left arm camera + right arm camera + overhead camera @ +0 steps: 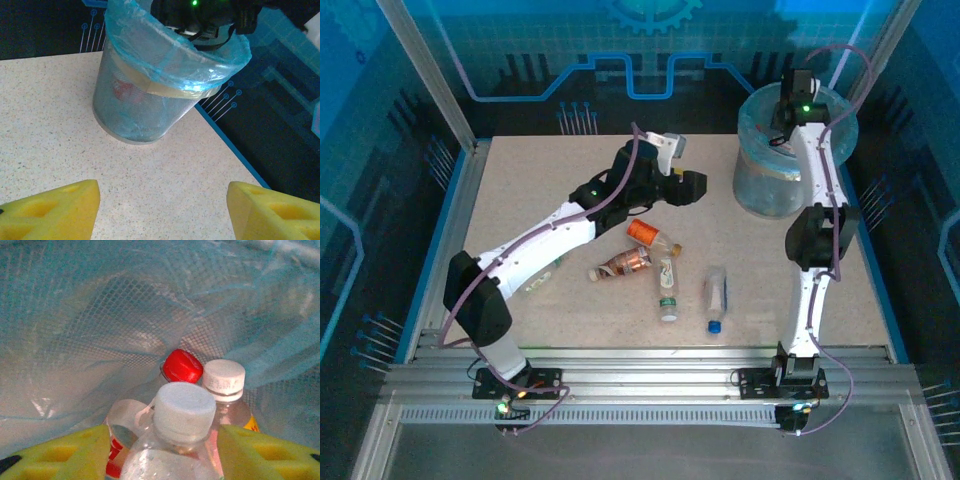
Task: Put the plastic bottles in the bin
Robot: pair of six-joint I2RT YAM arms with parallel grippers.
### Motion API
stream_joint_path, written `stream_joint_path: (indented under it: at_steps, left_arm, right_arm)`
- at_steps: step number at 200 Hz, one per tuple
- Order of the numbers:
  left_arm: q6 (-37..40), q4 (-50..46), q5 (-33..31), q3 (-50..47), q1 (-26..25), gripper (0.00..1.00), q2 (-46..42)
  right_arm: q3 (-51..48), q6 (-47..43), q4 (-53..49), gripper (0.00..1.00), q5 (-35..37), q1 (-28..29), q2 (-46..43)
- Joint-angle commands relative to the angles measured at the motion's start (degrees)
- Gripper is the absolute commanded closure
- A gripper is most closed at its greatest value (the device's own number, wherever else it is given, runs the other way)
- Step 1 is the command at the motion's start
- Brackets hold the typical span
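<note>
**A:** Several plastic bottles [667,285] lie on the tabletop [520,170]. The left tool [162,200] hangs open and empty, facing the bin [145,110].

**B:** The right tool [162,440] is inside the bin, fingers parted around a white-capped bottle [184,407]. Lift straight up, clear of the bag [150,45].

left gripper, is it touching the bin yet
Apart. The left wrist view shows a stretch of bare table between the left gripper and the bin. Its yellow fingers stand open, well short of the bin's base.
</note>
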Motion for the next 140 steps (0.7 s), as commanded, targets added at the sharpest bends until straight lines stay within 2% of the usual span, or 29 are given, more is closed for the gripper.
stream_joint_path:
  at_steps: [1, 16, 49, 92, 140]
  left_arm:
    - [-0.9, 0.7, 1.4, 1.9, 0.4, 0.3, 0.5]
    - [-0.8, 0.8, 1.4, 1.6, 0.4, 0.3, 0.0]
    - [-0.1, 1.1, 0.8, 0.7, 0.5, 0.29, -1.0]
    - [1.6, 0.9, 0.3, 0.1, 0.4, 0.29, -2.2]
    - [7.0, 2.4, -0.9, -2.7, 0.7, 0.26, -3.4]
  right_arm:
    - [0.0, 2.2, -0.7, 0.35, -1.9, -0.2, -6.9]
    - [-1.6, 2.6, 0.2, 0.32, -4.0, 0.0, -9.1]
    - [-1.1, 1.9, -1.6, 0.14, -3.4, 2.0, -10.7]
    - [-4.7, 0.7, -1.4, 0.14, -4.1, 6.0, -14.9]
    - [-19.5, -3.1, 6.5, 0.14, -5.5, 13.1, -25.5]
